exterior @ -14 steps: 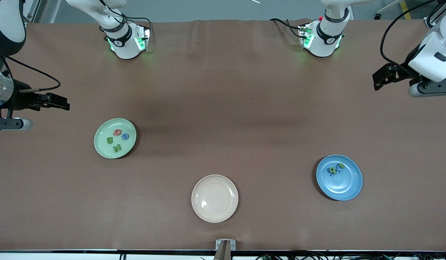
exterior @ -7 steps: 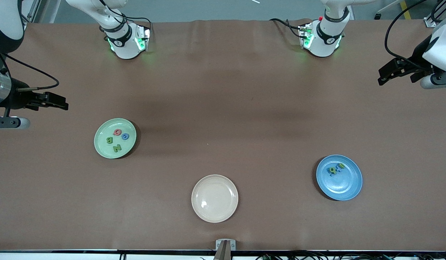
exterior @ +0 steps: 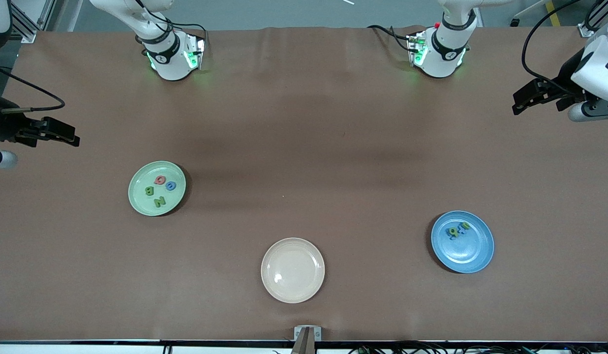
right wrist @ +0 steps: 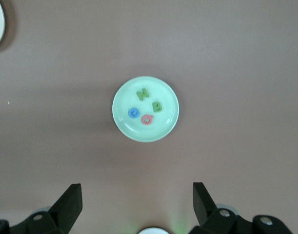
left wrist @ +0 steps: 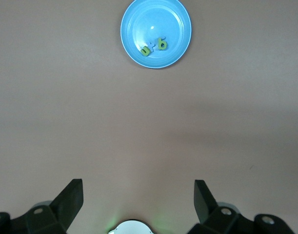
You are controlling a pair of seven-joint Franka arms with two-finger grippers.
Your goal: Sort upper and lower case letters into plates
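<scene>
Sorting layout with both arms drawn aside. The left tool [exterior: 523, 102] hangs over the bare bench [exterior: 304, 147] at the left arm's end, and the right tool [exterior: 63, 135] over the bench at the right arm's end; each wrist view shows its own fingers spread wide and empty. The step in hand appears to be the retreat after the last placement. It is done well by keeping both tools high and well apart from the plates, so that no rim is nudged.

The mint green plate [exterior: 136, 201], toward the right arm's end, carries four capitals: a round red one [exterior: 160, 179], a round blue one [exterior: 170, 186], green B [exterior: 149, 190] and green N [exterior: 159, 201]. The blue plate [exterior: 469, 258], toward the left arm's end and nearer the front camera, holds a tight cluster of small green and blue letters [exterior: 457, 229], touching or overlapping. The cream plate [exterior: 292, 290], nearest the front camera, holds no letters. No letter lies loose on the bench, so the sort looks complete.
</scene>
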